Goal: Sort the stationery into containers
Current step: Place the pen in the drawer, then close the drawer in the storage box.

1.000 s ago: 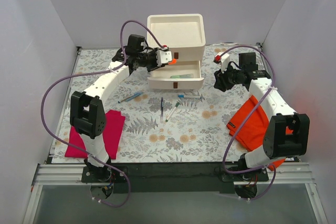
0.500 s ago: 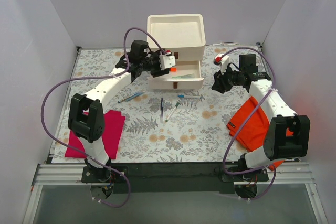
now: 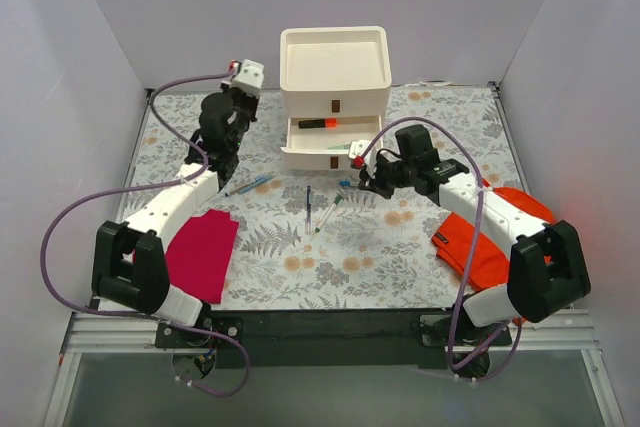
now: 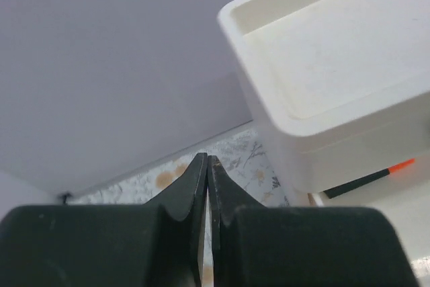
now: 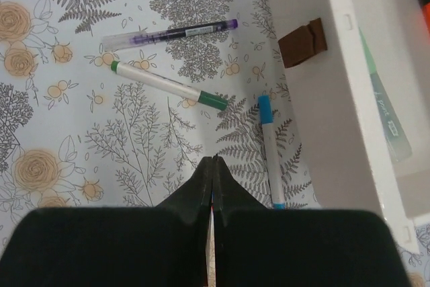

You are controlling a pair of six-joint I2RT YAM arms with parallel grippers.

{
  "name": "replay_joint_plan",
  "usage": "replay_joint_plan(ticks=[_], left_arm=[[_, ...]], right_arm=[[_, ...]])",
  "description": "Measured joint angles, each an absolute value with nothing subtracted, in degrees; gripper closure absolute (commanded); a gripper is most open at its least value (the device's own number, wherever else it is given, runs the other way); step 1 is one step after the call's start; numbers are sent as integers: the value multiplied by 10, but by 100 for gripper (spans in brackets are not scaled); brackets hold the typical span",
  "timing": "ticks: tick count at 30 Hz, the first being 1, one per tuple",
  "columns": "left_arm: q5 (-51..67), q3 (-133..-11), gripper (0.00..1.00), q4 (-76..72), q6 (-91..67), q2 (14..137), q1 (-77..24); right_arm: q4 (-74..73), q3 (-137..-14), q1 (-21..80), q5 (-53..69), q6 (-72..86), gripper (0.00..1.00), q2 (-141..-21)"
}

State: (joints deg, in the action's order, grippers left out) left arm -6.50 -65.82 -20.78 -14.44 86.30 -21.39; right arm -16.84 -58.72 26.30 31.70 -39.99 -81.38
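Note:
The cream containers (image 3: 335,97) stand at the back centre, with a shallow tray (image 4: 322,65) on top. Their lower drawer (image 3: 333,155) is pulled out and holds an orange-capped marker (image 3: 318,124) and a teal pen (image 5: 383,109). My left gripper (image 3: 240,97) is shut and empty, up left of the tray. My right gripper (image 3: 362,185) is shut, low over the mat before the drawer. A blue pen (image 5: 269,149) lies under its tips. A green-capped pen (image 5: 168,85) and a purple pen (image 5: 168,33) lie beyond them. Another blue pen (image 3: 248,185) lies further left.
A magenta cloth (image 3: 200,252) lies front left by my left arm. An orange cloth (image 3: 480,237) lies front right under my right arm. The drawer's brown handle (image 5: 304,42) juts out toward the pens. Grey walls close in the floral mat on three sides.
My left gripper drew back left from the drawer and shut, leaving the orange-capped marker inside. My right arm swung from the back right to the pens in front of the drawer and shut.

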Motion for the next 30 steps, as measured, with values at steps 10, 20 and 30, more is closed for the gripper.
replay_joint_plan(ticks=[10,20,30], left_arm=[[-144,-559,94,-153,-327,822,-117],[-144,-544,95,-129,-353,819,-104],[-140,-545,96,-104,-361,822,-102]], right_arm=[[-49,-584,303,223,-420,99,-878],[-3,-676,309,153,-396,99,-992],[19,-785,311,137,-381,99,-1069]])
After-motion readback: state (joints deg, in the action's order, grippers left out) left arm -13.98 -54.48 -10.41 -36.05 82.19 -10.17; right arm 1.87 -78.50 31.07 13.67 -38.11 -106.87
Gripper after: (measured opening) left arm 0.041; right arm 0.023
